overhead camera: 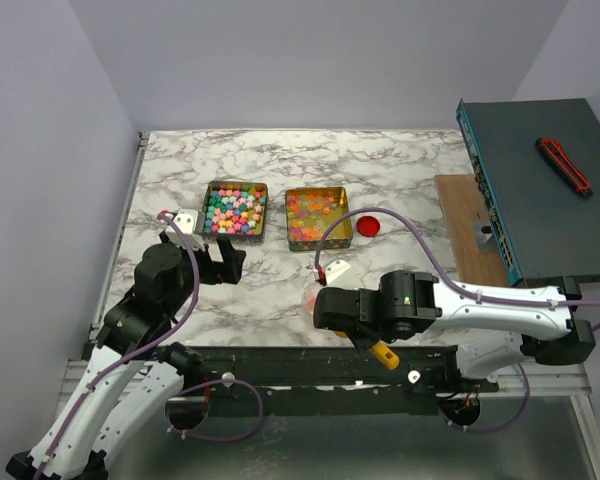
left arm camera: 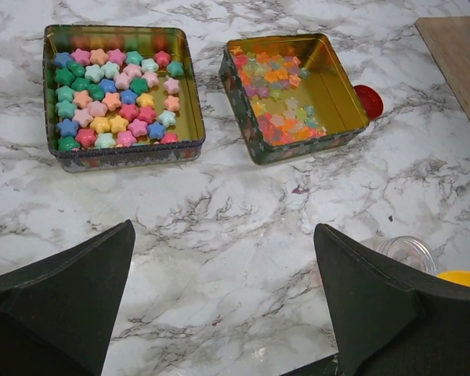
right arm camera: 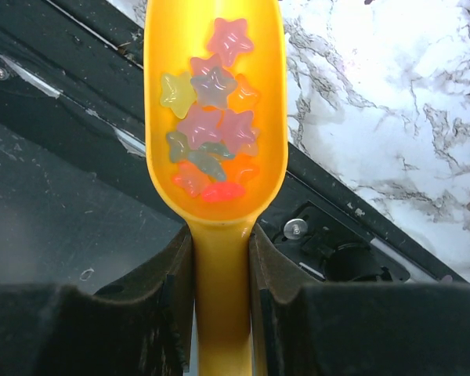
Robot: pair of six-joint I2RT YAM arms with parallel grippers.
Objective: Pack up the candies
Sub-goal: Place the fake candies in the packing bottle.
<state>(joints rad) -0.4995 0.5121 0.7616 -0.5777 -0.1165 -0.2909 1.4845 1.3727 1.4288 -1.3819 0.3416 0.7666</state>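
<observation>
Pastel star candies (overhead camera: pixel 234 209) fill the left tin (overhead camera: pixel 208 211); they also show in the left wrist view (left arm camera: pixel 113 98). Glossy jelly candies (overhead camera: pixel 310 214) lie in the right tin (overhead camera: pixel 344 216), also seen in the left wrist view (left arm camera: pixel 278 94). My right gripper (right arm camera: pixel 219 235) is shut on the handle of a yellow scoop (right arm camera: pixel 160 47). The scoop holds several jelly candies (right arm camera: pixel 211 129) over the black rail at the table's near edge. In the top view the scoop (overhead camera: pixel 385 355) sticks out below the right gripper (overhead camera: pixel 370 340). My left gripper (overhead camera: pixel 225 262) is open and empty in front of the left tin, above bare marble (left arm camera: pixel 223 235).
A clear jar (overhead camera: pixel 311 295) stands by the right gripper, also in the left wrist view (left arm camera: pixel 407 251). A red cap (overhead camera: pixel 369 226) lies right of the jelly tin. A wooden board (overhead camera: pixel 468 230) and a dark case (overhead camera: pixel 540 200) with a red-black knife (overhead camera: pixel 563 165) stand at the right.
</observation>
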